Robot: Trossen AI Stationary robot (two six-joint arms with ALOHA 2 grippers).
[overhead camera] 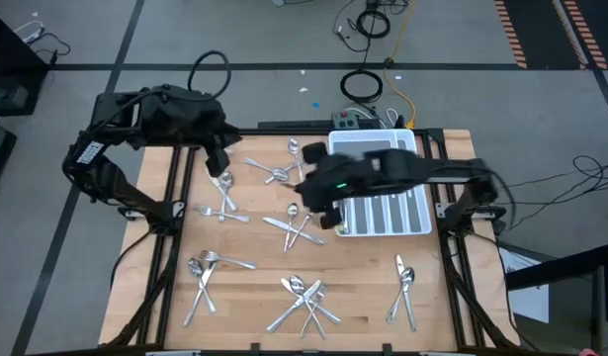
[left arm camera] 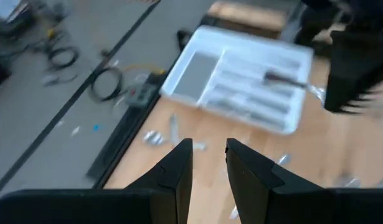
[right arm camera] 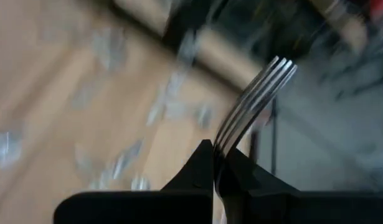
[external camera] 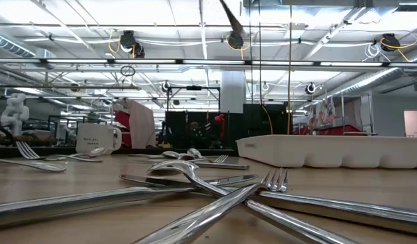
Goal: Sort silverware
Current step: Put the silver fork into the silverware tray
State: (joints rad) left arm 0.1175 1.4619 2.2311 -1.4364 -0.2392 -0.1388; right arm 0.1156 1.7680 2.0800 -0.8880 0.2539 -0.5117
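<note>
Fork [right arm camera: 256,102] pinched by its handle in the clenched right gripper [right arm camera: 215,163], up beside the tray's [overhead camera: 422,222] left edge; such a thin hold could let it swivel or drop short. Left gripper [left arm camera: 208,163] hovers half-parted, empty, near the table's [overhead camera: 254,326] far-left corner.

Worktop [overhead camera: 254,297]: carried the silverware [overhead camera: 304,297] in scattered clusters, and the tray [overhead camera: 383,213] at its far right.
Tray: lay at the far right corner, with nothing in its long compartments.
Mug [external camera: 96,139]: stood at the worktop's far edge, seen in the low view.
Left hand [overhead camera: 218,163]: hung above the far left cluster, well apart from the tray.
Right hand [overhead camera: 328,220]: sat just left of the tray's near corner, above the middle cluster.
Fork [right arm camera: 253,106]: stood between the right hand's fingers, tines pointing away from the wrist.
Near edge: three clusters lay left, middle and right.
</note>
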